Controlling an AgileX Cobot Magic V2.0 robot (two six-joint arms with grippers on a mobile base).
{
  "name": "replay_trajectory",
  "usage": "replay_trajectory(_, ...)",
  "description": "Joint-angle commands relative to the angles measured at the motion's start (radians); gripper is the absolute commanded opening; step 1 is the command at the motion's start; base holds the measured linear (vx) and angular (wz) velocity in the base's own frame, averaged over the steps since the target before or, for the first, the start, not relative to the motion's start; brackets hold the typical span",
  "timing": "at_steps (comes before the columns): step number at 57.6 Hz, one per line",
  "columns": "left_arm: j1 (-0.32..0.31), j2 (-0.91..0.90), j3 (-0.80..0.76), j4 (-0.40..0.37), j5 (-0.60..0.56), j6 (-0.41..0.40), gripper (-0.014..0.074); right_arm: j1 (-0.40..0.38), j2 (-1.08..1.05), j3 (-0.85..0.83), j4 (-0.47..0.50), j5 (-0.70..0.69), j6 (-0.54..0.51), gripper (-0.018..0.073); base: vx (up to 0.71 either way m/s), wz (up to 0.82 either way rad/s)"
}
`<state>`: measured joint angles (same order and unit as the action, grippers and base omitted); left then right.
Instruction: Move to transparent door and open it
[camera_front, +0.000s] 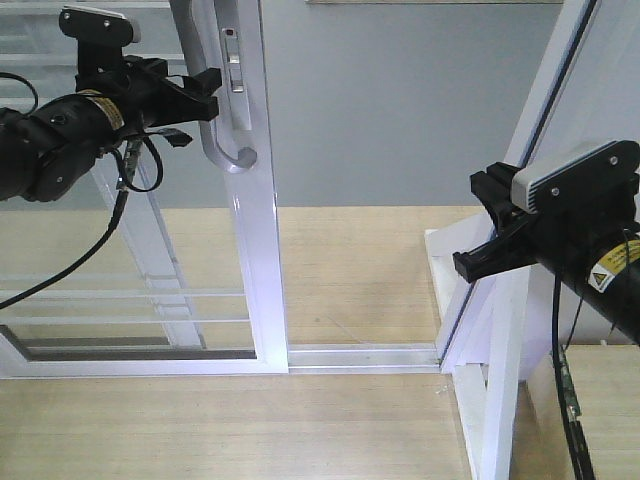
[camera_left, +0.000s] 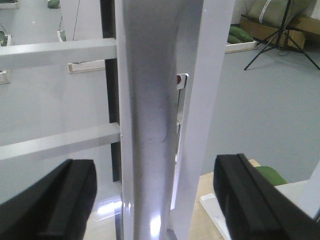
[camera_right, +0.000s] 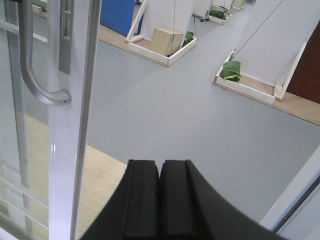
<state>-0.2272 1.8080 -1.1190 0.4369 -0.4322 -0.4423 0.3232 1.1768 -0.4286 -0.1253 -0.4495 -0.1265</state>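
- The left gripper (camera_front: 203, 92) is up high at the door's handle stile. On the left wrist cam its fingers (camera_left: 50, 200) are spread wide with the white stile sitting between them. They aren't pinching it, and I can't tell if either one touches it.
- The transparent door (camera_front: 265, 260) stands upright on the left of the front view, with its glass and thin white bars running off behind the left arm.
- The curved handle (camera_front: 238, 150) sits on that stile just right of the left fingers, and nothing is gripping it.
- To the right of the stile there's an open gap with bare track (camera_front: 360, 355) along the floor. So the "move to the door" part looks done to me, and the door seems at least partly slid open. I can't say how much travel is left.
- The right gripper (camera_front: 470, 262) hangs well apart from the door, over by the slanted support post (camera_front: 545, 110). Its fingers (camera_right: 142, 200) are pressed together on nothing, so it's not helping here.
- My guess at what's left is to close on or push against the stile and slide the door further left.
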Motion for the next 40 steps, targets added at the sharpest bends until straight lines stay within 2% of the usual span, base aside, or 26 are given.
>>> replay_trajectory(1, -0.004, -0.021, -0.071, -0.011, -0.079, -0.013, 0.0586, -0.005, -0.023, -0.027, 0.003, -0.088, -0.012, -0.0008, 0.0, 0.0)
replay_trajectory(9, -0.004, 0.027, -0.145, -0.021, -0.028, -0.013, 0.0586, -0.005, -0.023, -0.027, 0.003, -0.088, -0.012, -0.0008, 0.0, 0.0)
replay_trajectory(19, -0.004, 0.054, -0.208, -0.114, 0.063, -0.009, 0.0553, -0.005, -0.023, -0.027, 0.003, -0.087, -0.012, -0.0008, 0.0, 0.0)
replay_trajectory(25, -0.002, 0.047, -0.208, -0.151, 0.087, -0.009, 0.0417, -0.005, -0.023, -0.027, 0.003, -0.087, -0.012, -0.0008, 0.0, 0.0)
replay_trajectory(36, -0.002, 0.027, -0.207, -0.139, 0.114, -0.006, 0.0003, -0.005, -0.023, -0.027, 0.004, -0.087, -0.012, -0.0008, 0.0, 0.0)
replay_trajectory(40, -0.002, 0.011, -0.207, -0.138, 0.112, 0.005, -0.0008, -0.005, -0.023, -0.027, 0.004, -0.087, -0.012, -0.0008, 0.0, 0.0)
